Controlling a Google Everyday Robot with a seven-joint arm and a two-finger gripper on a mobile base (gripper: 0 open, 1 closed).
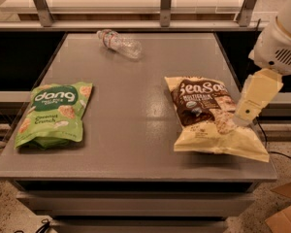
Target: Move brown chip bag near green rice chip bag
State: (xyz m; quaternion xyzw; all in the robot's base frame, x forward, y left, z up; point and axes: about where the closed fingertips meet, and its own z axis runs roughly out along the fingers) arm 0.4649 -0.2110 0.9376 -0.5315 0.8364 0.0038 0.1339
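The brown chip bag [208,118] lies flat on the right side of the grey table [131,96], its dark brown "Sea Salt" panel facing up. The green rice chip bag [53,113] lies flat near the table's left edge, well apart from the brown bag. My gripper [246,114] hangs at the right edge of the view, its tip over the right edge of the brown chip bag. The white arm housing [281,42] is above it. I cannot tell whether the gripper touches the bag.
A clear plastic bottle [119,42] lies on its side at the back of the table. A metal-framed railing [165,4] runs behind the table. A cardboard box [286,217] sits on the floor at the lower right.
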